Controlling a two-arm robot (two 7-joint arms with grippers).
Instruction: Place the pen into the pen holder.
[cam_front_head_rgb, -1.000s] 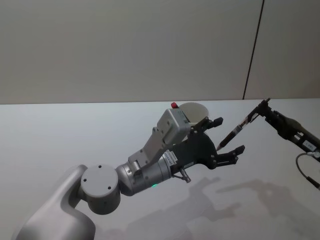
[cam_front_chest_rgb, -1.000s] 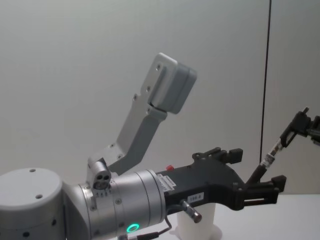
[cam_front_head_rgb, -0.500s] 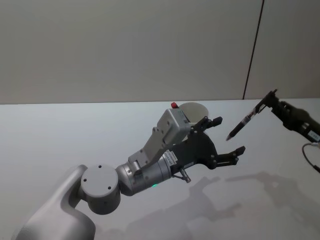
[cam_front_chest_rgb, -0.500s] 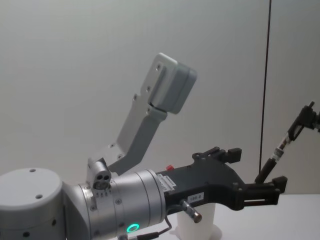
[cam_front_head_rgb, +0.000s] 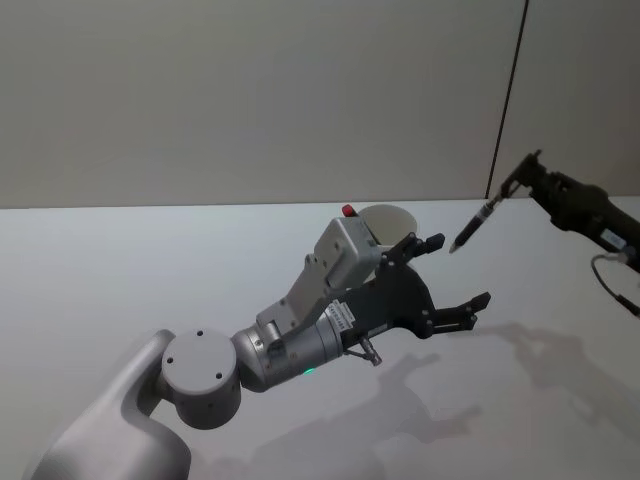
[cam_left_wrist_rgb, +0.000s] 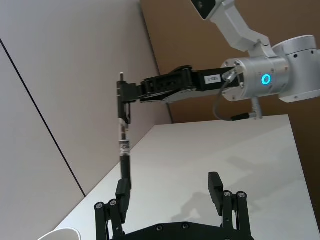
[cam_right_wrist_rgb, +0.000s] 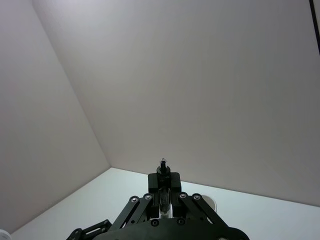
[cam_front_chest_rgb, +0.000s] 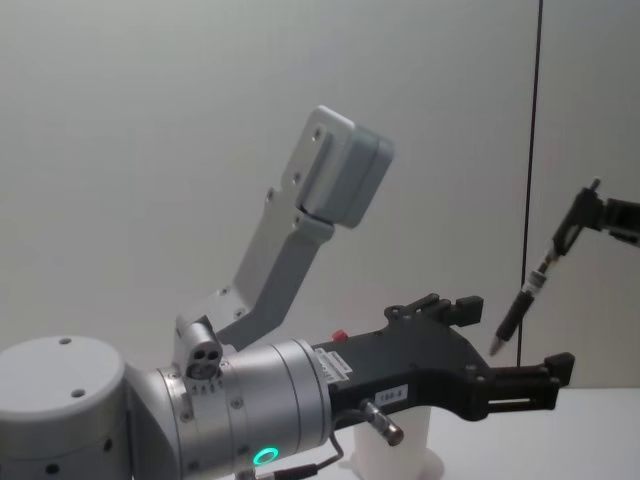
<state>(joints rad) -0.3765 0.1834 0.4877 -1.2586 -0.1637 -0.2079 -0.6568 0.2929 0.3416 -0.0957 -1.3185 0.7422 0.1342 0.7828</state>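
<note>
The left end effector (cam_front_head_rgb: 445, 275) hides most of the pen holder (cam_front_head_rgb: 392, 220).

Plain grey wall (cam_front_head_rgb: 250, 100) behind, w/ thin dark vertical seam (cam_front_head_rgb: 508, 95) toward the right. White matte surface (cam_front_head_rgb: 120, 270) below, soft shadows (cam_front_head_rgb: 440, 400) on it. Even light.

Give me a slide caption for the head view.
Right gripper holds the pen aloft beside the open left gripper and pen holder.
</note>
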